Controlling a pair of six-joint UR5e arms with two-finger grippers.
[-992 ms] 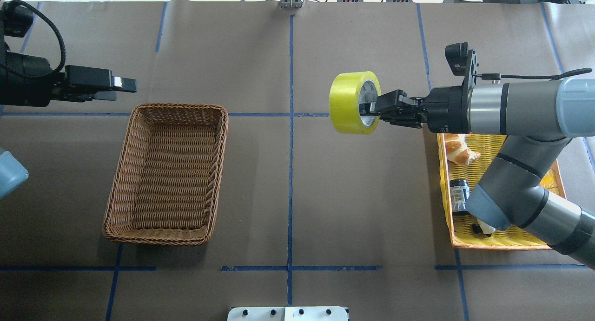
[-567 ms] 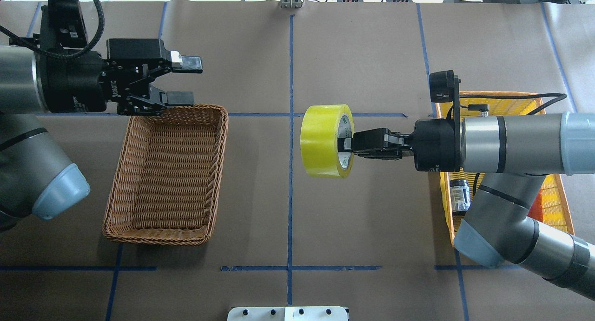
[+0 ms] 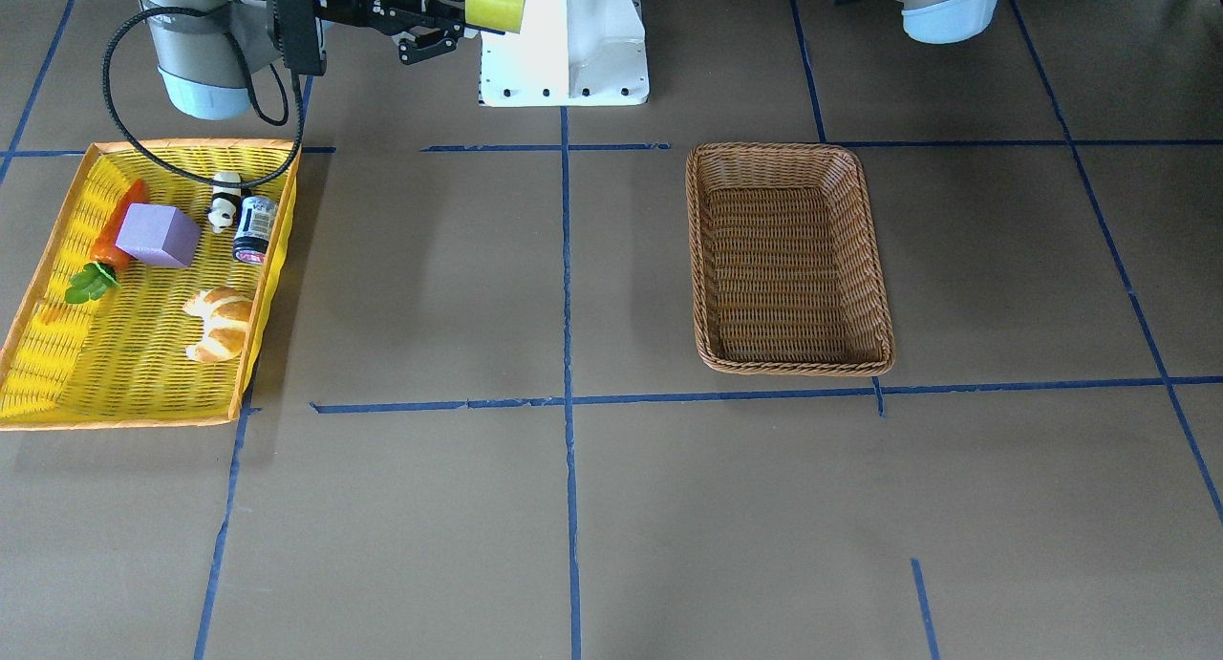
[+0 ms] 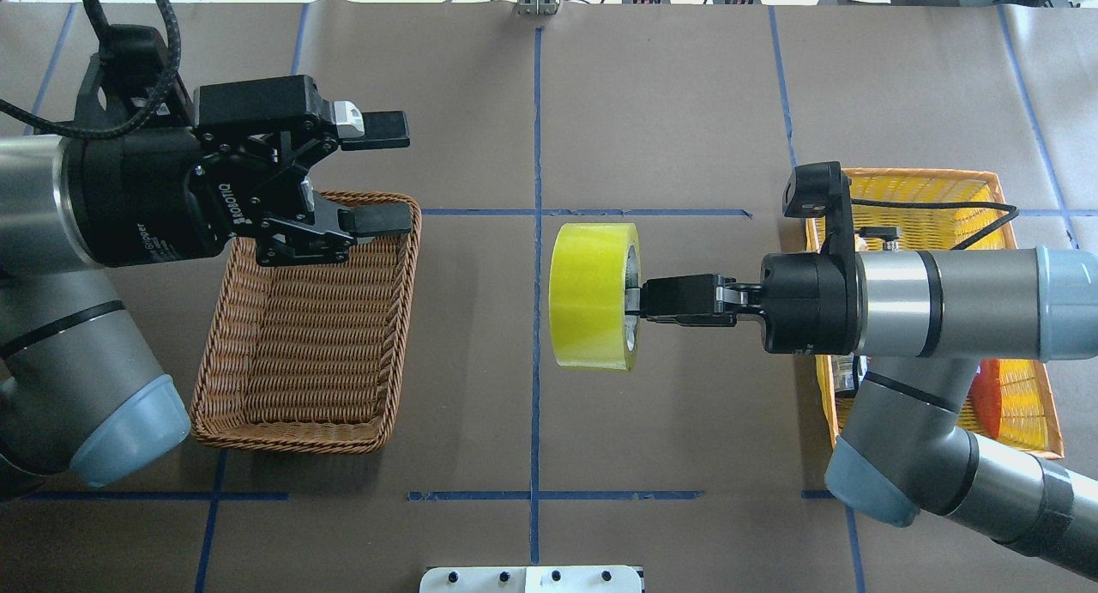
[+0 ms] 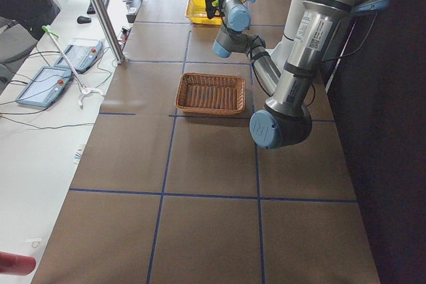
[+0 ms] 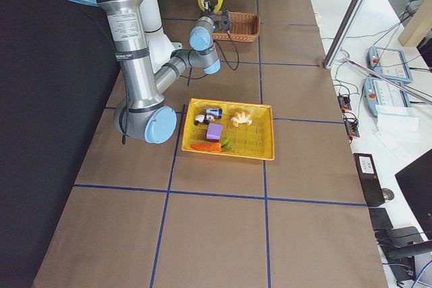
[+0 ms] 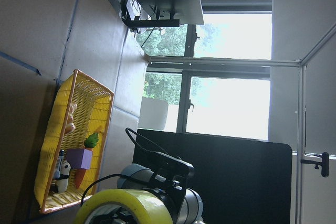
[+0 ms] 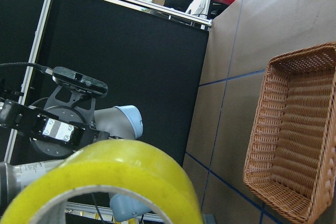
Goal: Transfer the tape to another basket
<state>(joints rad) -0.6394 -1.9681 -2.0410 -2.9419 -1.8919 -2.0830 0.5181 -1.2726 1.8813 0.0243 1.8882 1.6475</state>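
Right hand [image 4: 639, 301] was clamped on the rim of the tape [image 4: 588, 295]. The roll was held on edge in the air above the desk [image 4: 669, 112] centre line. Left hand [image 4: 386, 174] was spread wide and empty, over the far end of the basket [image 4: 292, 443].

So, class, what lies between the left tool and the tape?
Nothing: in the overhead view only air separates the left tool from the tape, with bare table and a corner of the wicker basket below.

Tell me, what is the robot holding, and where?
The right hand holds the wide yellow-green tape roll by its ring wall. The left hand is empty.
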